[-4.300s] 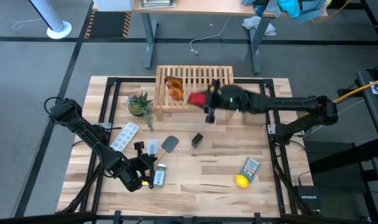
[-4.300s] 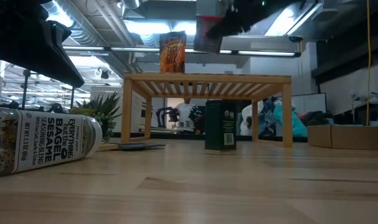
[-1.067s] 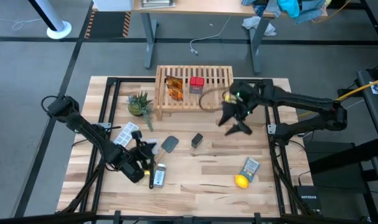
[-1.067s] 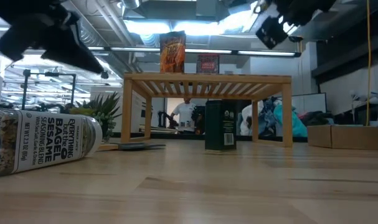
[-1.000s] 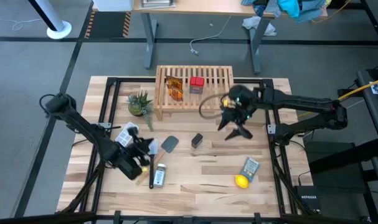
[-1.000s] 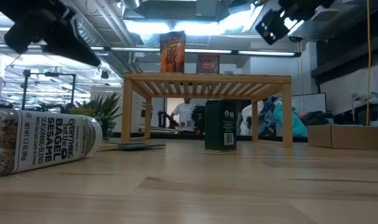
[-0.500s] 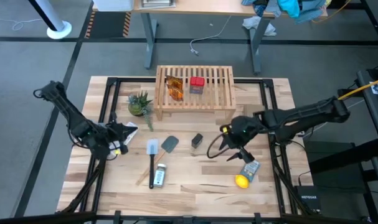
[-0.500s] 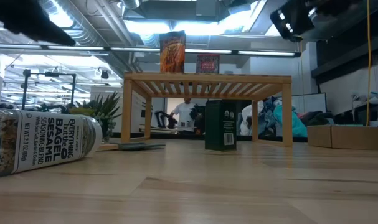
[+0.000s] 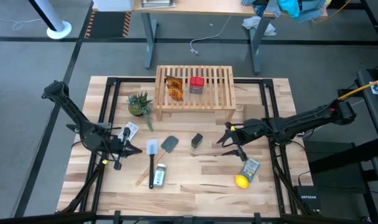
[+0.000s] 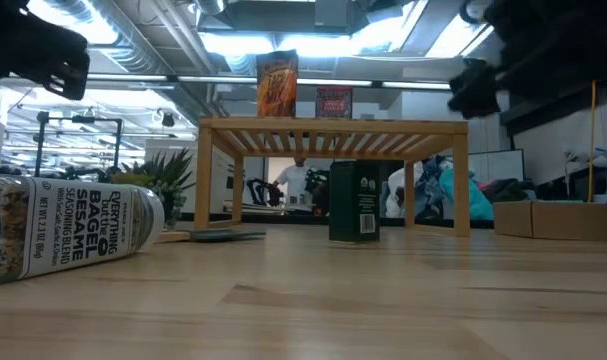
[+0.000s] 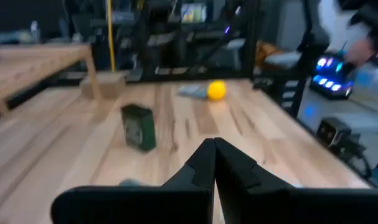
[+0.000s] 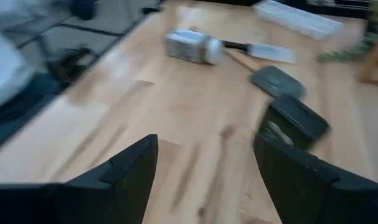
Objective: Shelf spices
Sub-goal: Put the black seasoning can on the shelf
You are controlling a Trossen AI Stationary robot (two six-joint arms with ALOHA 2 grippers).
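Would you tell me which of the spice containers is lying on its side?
The clear white-capped bottle lies on its side on the table; the black box, red box and orange packet stand upright.

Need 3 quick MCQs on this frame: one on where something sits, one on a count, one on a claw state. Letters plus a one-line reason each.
1. Where does the small black box stand?
A. on the shelf's slatted top
B. on the tabletop, in front of the shelf
C. against the lemon

2. How many items stand on top of the shelf?
A. none
B. two
C. four

3. What state is the right claw in?
A. open, holding nothing
B. shut on the red box
C. shut on the bottle

Answers:
1 B: the high view shows the box on the planks below the shelf, with the lemon well off to one side.
2 B: only the amber packet and the red box are up there.
3 A: the right wrist view shows its fingers spread with only bare table between them.
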